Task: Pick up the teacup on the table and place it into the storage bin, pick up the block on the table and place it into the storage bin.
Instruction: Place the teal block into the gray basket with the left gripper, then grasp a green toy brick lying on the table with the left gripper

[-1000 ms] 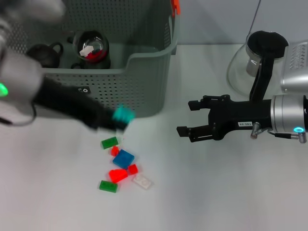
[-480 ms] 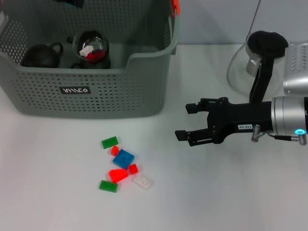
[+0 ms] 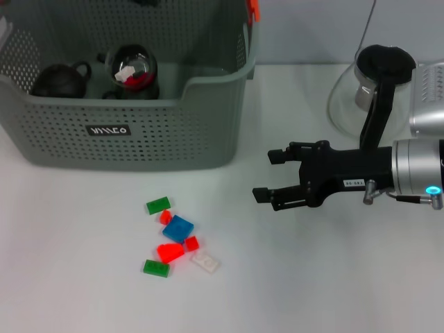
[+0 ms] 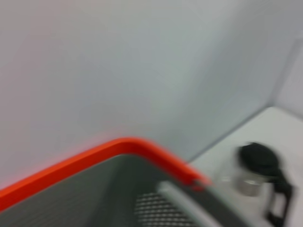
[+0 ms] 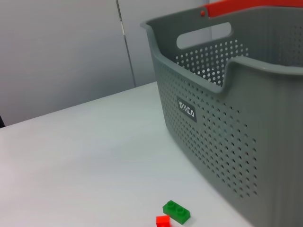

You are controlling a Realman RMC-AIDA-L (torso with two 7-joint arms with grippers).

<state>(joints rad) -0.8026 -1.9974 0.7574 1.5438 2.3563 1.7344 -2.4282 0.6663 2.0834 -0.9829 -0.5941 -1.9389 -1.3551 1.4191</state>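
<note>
- The storage bin sits at the far left of the table. Two dark rounded things, a small pot and a glossy cup-like piece, already lie inside it; whether either is the teacup I cannot tell.
- The blocks lie loose in a small heap on the table, just in front of the bin's front wall: green, red, blue and a white one.
- The right gripper hovers over the middle of the table, well right of the blocks, fingers spread and empty.
- The left gripper is out of sight; its wrist view shows only the bin's orange rim clip and a glass jug.
- Judged by looks, the blocks are light, hard, smooth plastic. They would likely skid under a glancing touch, so pinch one across its short flat sides, choosing an outlying piece such as the green block.
</note>
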